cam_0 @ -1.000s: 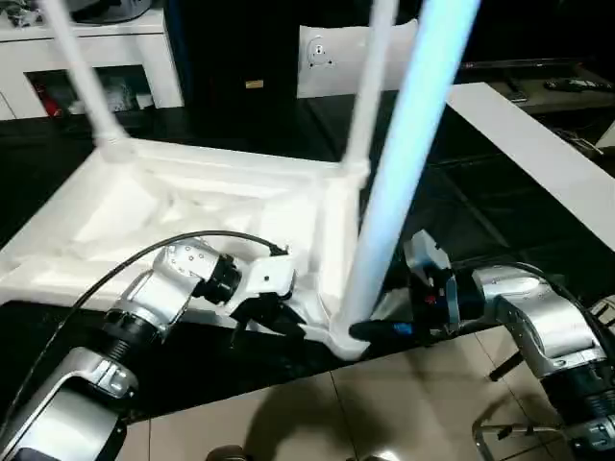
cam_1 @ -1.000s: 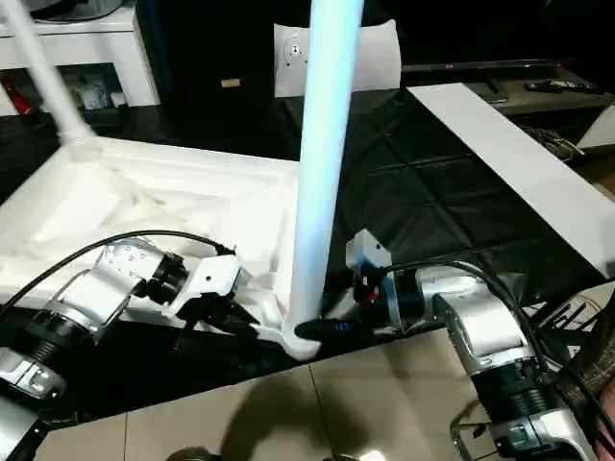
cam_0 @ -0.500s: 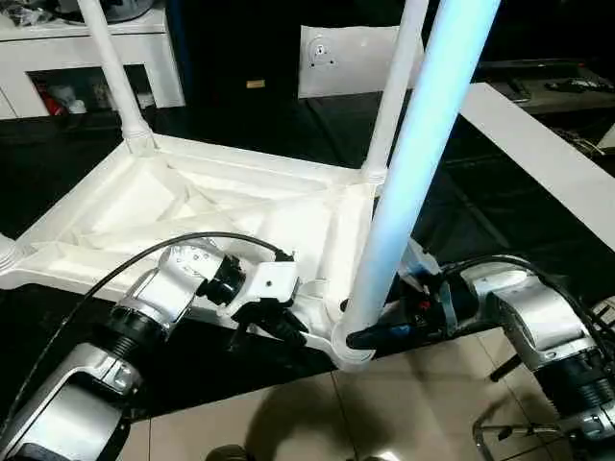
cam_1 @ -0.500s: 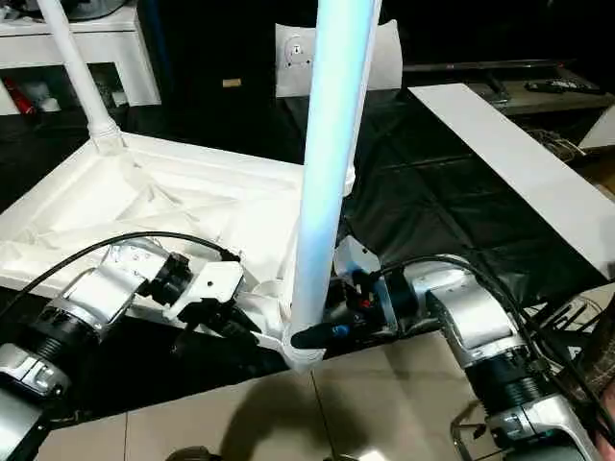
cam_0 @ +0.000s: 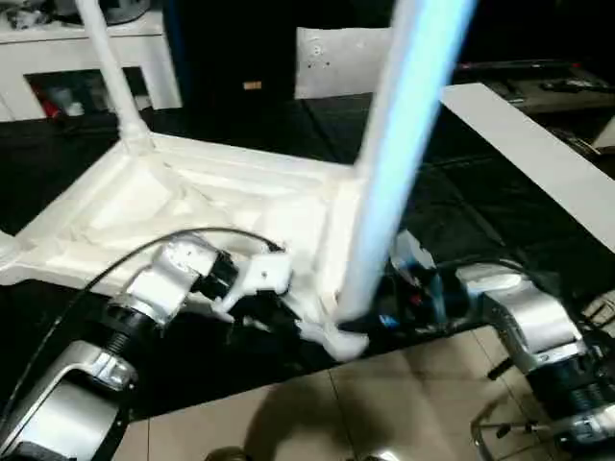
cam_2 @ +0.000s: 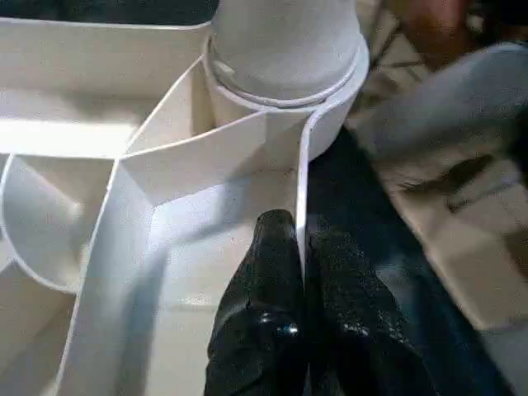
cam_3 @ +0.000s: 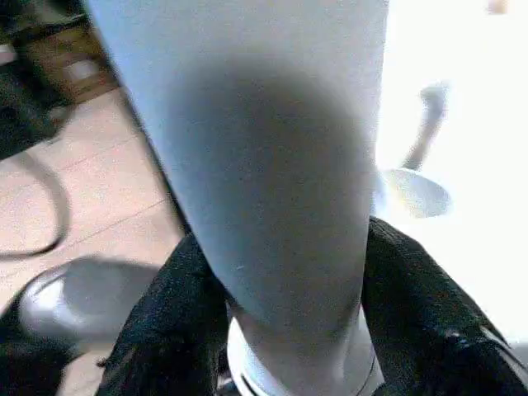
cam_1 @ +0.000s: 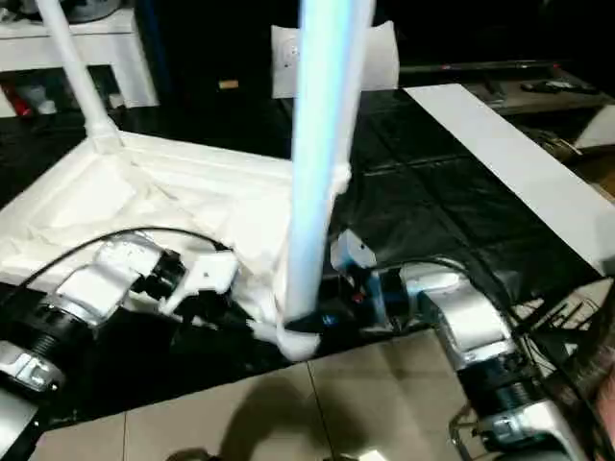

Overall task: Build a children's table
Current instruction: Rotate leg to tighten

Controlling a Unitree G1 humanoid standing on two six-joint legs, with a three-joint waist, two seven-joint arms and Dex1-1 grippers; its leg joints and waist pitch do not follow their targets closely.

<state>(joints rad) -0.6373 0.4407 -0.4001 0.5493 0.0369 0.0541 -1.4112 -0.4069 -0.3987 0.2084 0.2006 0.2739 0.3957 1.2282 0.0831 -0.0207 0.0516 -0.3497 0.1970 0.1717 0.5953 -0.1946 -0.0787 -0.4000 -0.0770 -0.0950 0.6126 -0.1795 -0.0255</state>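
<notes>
Our left gripper point(cam_2: 301, 247) pinches the rim of the upturned tabletop point(cam_0: 192, 206) lying on the black surface point(cam_0: 461, 192). At its four o'clock corner, our right gripper point(cam_3: 285, 330) clasps the standing leg point(cam_0: 394, 163).

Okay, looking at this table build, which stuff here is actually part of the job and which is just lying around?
Part of the job:
- upturned white tabletop, its rim pinched by the left tool
- near leg in its corner socket, gripped by the right tool
- far leg, standing in its socket

Just lying about:
- white cabinet
- flat white bag
- long white board
</notes>
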